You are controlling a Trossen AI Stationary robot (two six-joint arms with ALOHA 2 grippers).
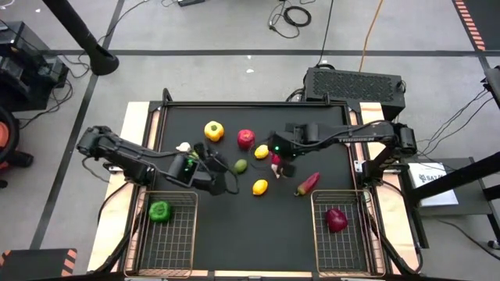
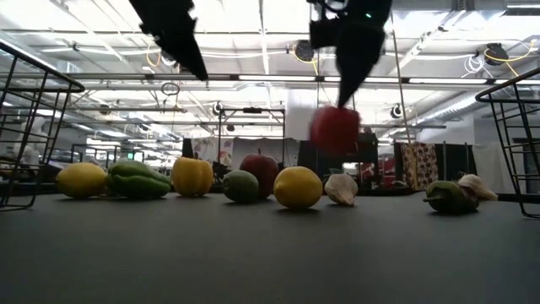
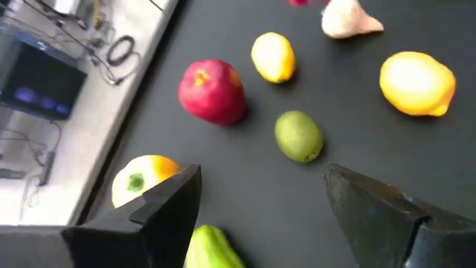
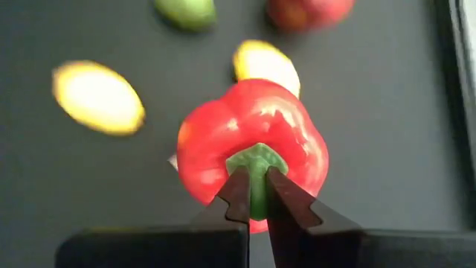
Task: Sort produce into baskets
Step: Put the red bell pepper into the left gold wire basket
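On black mat (image 1: 258,226), produce (image 1: 260,187) scattered, workshop bkgd

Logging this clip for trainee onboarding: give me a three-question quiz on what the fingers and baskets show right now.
1. True or false: the right gripper holds the red pepper by its green stem.
2. The left basket holds: A) a lemon B) a green pepper C) nothing.
3. Are the left gripper's fingers open or shut?

Key: 1 true; 2 B; 3 open, holding nothing.
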